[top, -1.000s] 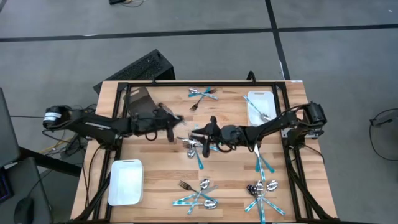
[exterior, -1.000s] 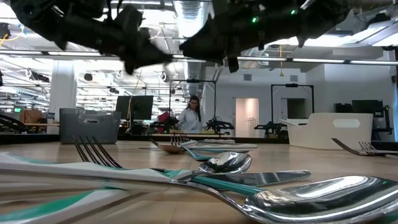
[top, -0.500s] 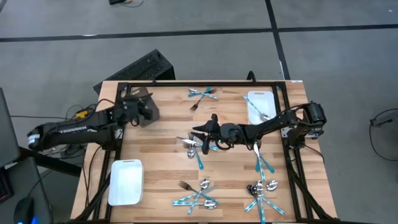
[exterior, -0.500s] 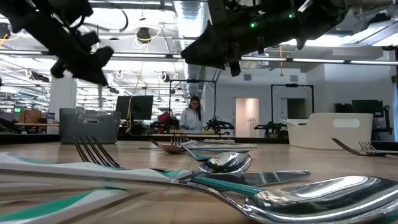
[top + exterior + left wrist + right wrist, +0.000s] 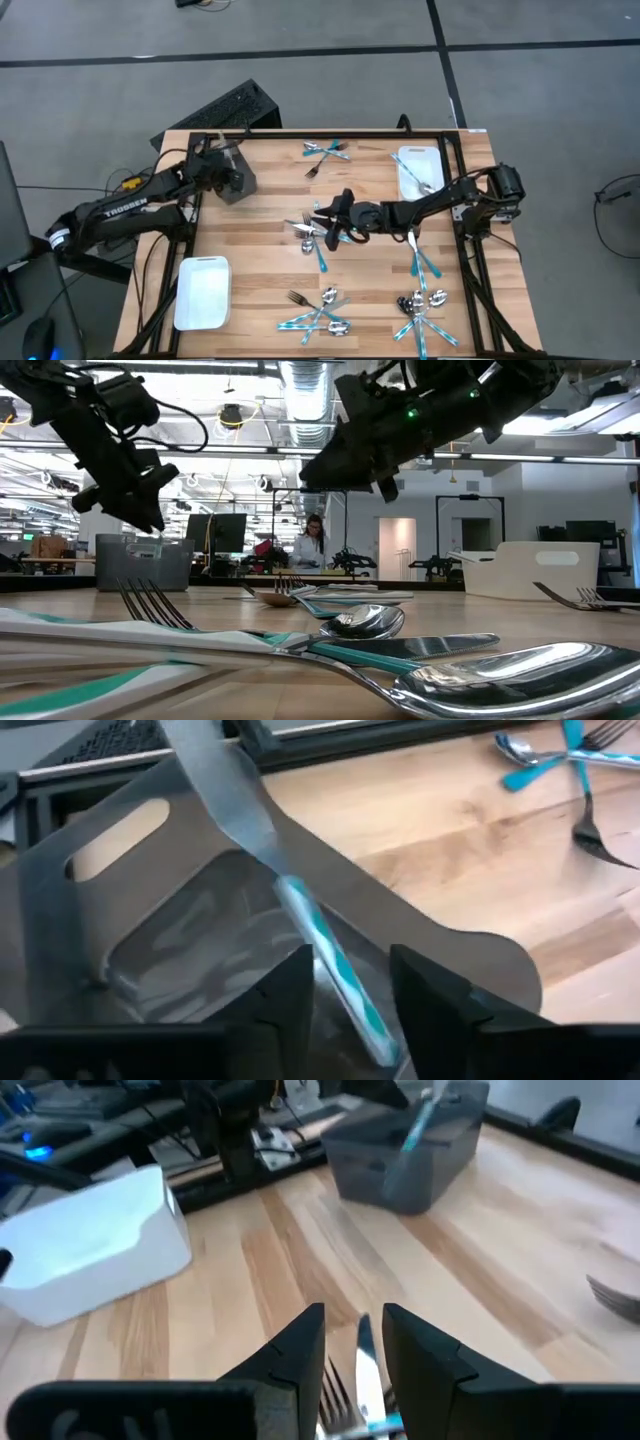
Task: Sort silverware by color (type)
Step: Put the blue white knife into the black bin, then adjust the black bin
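Observation:
Forks, spoons and knives, some all silver and some teal-handled, lie in loose piles on the wooden table: centre (image 5: 315, 238), far edge (image 5: 325, 150), near edge (image 5: 320, 315) and near right (image 5: 420, 305). My left gripper (image 5: 222, 166) (image 5: 350, 990) hangs open over the dark bin (image 5: 238, 185) at the far left. A teal-handled knife (image 5: 335, 965) slants in the gap between its fingers, blade pointing up and away from the bin. My right gripper (image 5: 322, 218) (image 5: 350, 1345) is open above the centre pile, fingers either side of a silver knife (image 5: 365, 1350) without touching it. My left gripper has the knife's teal handle (image 5: 360, 1015) standing in the gap between its fingers, with space showing on both sides. Whether a finger touches it, I cannot tell. The blade end (image 5: 215, 780) reaches up past the dark bin's far rim.
One white bin (image 5: 203, 292) sits near the left edge. Another (image 5: 415, 172) at the far right holds a teal-handled piece. A black frame (image 5: 300, 133) runs round the table. Bare wood lies between the dark bin and the centre pile. A person stands far off in the room (image 5: 305, 550).
My left gripper has swung from the table's middle toward the far left, carrying the teal-handled knife, and now hangs over the dark bin. My right gripper has stayed over the centre pile and tipped slightly downward.

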